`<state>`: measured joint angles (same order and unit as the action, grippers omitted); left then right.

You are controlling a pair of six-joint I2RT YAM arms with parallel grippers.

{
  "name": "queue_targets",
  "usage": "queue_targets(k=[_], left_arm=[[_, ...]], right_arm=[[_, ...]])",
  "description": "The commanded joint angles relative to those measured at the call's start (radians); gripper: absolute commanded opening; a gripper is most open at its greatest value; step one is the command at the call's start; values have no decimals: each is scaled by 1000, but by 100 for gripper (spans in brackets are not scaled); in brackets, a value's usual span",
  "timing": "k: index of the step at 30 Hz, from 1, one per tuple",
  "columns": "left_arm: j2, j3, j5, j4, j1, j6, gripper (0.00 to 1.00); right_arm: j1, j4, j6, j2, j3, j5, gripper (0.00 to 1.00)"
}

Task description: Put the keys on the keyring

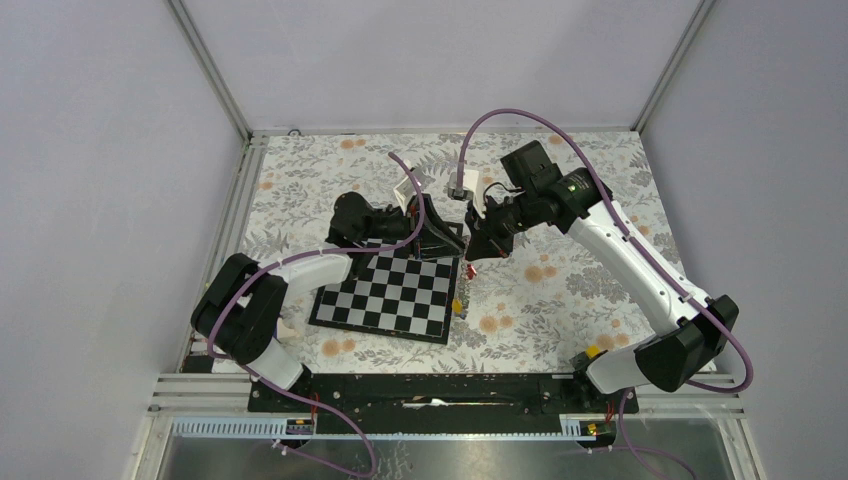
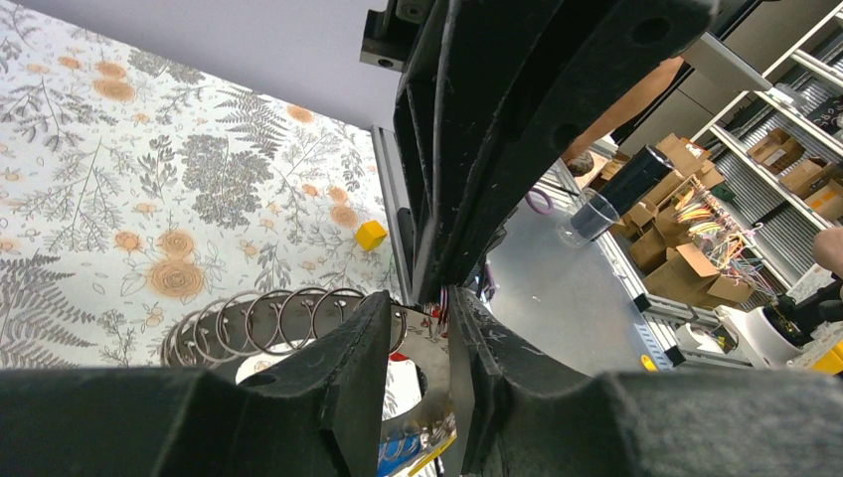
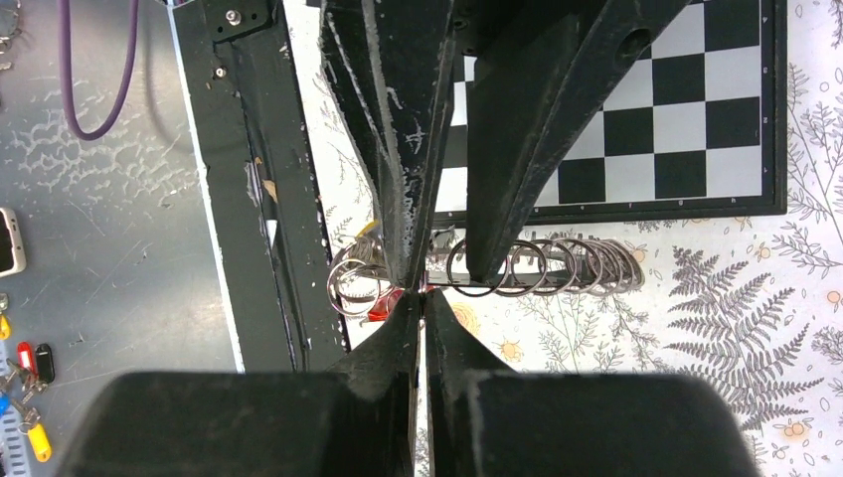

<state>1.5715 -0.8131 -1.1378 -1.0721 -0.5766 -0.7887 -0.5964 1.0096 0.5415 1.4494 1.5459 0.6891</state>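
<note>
Both grippers meet above the far right corner of the chessboard point(image 1: 390, 290). In the left wrist view a flat grey keyring point(image 2: 429, 348) stands in the gap between my left gripper's point(image 2: 421, 298) fingers, which are apart. The right gripper point(image 3: 418, 295) is shut, its tips pinching the keyring's top edge, and it comes down from above onto that edge point(image 2: 438, 286). A red key tag point(image 3: 381, 310) hangs just beside the right tips. Blue and yellow tags point(image 2: 410, 452) show below the keyring. A red-tagged key point(image 1: 470, 271) and a yellow-tagged one point(image 1: 458, 305) hang from the keyring over the board's right edge.
A row of several wire rings point(image 3: 557, 266) hangs on the keyring above the flowered cloth. A yellow block point(image 2: 371, 235) sits near the right arm's base. More tagged keys point(image 3: 28, 360) lie off the table beyond the black rail point(image 3: 249, 199).
</note>
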Motion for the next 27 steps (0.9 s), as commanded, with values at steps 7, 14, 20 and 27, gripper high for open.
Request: queue_targets(k=[7,14,20,27], left_arm=[[-42,-44,-25,41,-7,68,22],[-38,-47,-34,72,-14,86,12],[-41,-53,-45,100,-18,103,3],[-48,-48,-56,106,-19,106,0]], right_arm=[[-17,28,10,10,52,-6,0],[-17,18,0,10,50,-7,0],[-16,3,-12,9,55,-11,0],[-15,-20,-24,4,43,-28,0]])
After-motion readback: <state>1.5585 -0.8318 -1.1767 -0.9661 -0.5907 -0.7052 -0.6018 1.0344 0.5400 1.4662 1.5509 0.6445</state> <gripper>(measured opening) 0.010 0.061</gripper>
